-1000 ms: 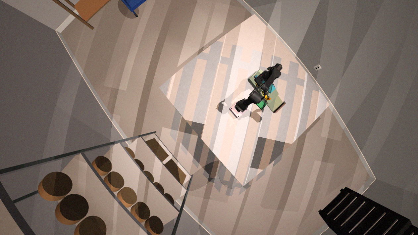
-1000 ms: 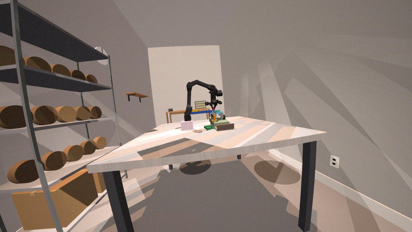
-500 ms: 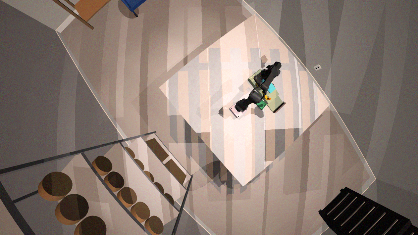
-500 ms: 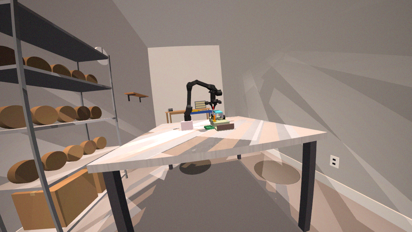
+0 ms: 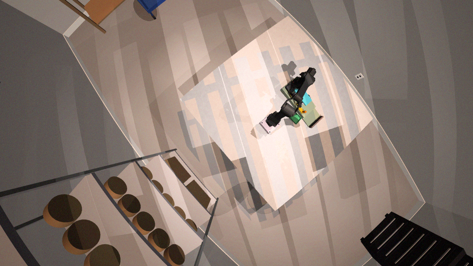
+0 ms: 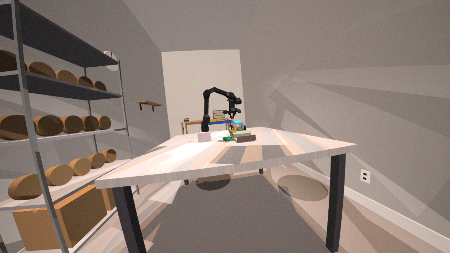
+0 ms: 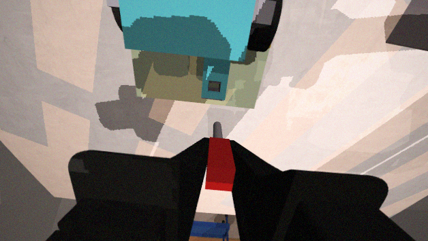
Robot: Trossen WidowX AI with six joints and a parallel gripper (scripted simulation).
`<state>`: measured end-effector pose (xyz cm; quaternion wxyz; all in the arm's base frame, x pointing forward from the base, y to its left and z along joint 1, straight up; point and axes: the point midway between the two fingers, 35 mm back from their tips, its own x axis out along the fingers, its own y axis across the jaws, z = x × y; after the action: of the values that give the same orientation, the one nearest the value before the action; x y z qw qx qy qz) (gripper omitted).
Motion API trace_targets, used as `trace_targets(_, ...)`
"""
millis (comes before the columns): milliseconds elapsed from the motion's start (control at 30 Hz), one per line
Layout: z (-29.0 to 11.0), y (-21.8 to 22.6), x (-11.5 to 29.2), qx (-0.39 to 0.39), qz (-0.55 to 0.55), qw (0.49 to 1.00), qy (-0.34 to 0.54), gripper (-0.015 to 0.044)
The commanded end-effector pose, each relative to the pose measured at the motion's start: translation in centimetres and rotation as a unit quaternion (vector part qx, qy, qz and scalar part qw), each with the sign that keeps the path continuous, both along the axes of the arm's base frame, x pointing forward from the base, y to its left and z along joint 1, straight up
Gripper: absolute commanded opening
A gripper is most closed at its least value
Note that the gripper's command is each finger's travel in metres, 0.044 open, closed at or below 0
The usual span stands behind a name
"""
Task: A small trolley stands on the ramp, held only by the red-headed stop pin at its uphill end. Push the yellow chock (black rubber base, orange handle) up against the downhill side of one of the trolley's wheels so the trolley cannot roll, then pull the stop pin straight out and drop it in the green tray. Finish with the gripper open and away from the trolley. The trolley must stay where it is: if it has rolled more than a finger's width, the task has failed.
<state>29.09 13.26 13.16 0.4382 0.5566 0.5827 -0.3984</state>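
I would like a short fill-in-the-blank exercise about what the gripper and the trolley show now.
1. The gripper is shut on the pin's ____ head.
2. The pin's grey shaft is ____ the trolley's socket.
3. The trolley body is coloured ____.

Missing words: red; out of; turquoise
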Motion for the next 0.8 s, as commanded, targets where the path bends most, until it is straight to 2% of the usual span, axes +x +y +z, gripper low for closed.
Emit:
trace_targets(0, 0.0, 0.0, -1.2, 0.0, -0.002, 1.0, -0.002, 0.0)
trace_targets(633, -0.3, -0.2, -7.6, 0.0, -0.002, 1.0, 0.001, 0.0)
trace_targets(767, -0.3, -0.2, -7.8, 0.0, -0.002, 1.0, 0.001, 0.0)
